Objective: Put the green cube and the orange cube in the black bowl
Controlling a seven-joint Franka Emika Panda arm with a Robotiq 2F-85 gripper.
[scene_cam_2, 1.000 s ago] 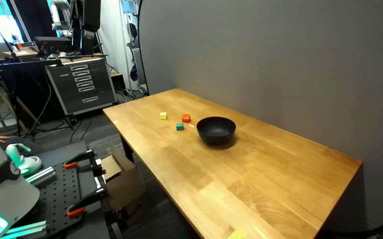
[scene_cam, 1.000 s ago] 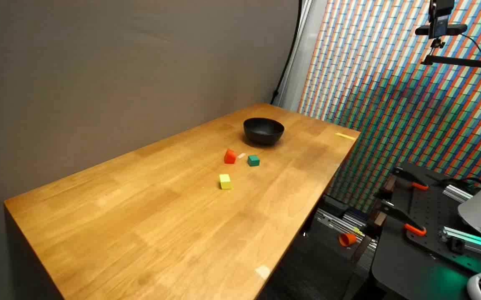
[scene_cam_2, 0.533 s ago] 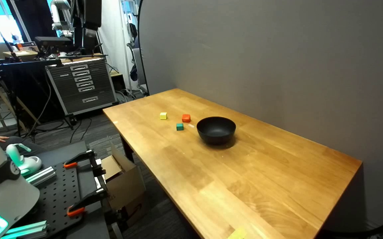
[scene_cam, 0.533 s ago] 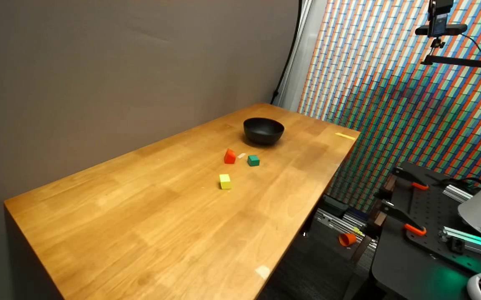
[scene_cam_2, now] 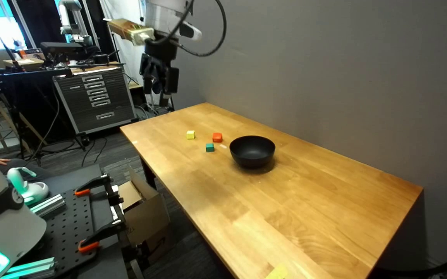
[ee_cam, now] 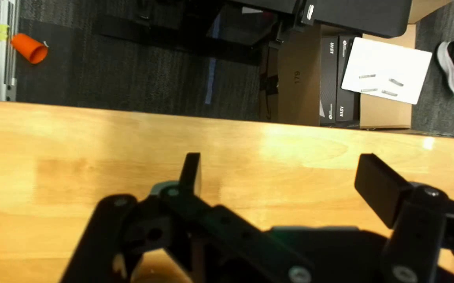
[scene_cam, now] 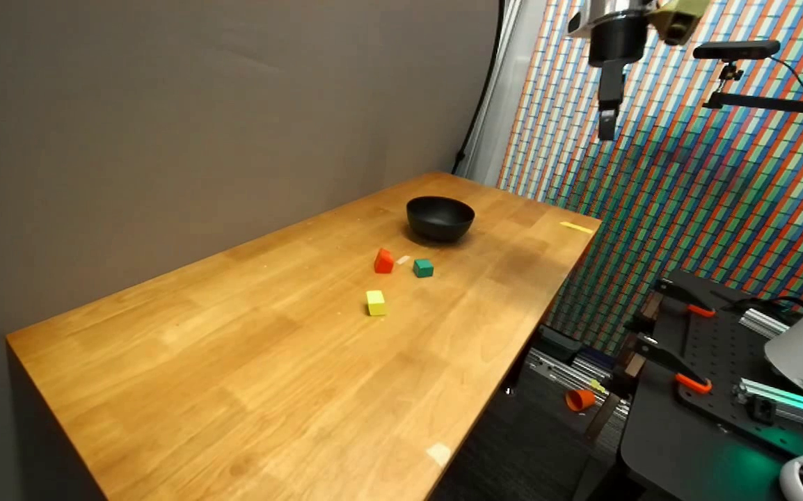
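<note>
the robotiq gripper (scene_cam_2: 156, 93) hangs, jaws apart. lower and well away from it lie the green cube (scene_cam_2: 210, 147) and orange cube (scene_cam_2: 217, 137).

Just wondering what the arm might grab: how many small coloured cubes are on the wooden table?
3. In both exterior views, the small green cube and small red-orange cube lie nearer the round black bowl, the small yellow cube farther off. The bowl could hide another.

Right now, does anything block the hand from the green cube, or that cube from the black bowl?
Nothing visible stands between the hand and the green cube, or between that cube and the black bowl; the orange cube sits to the side.
</note>
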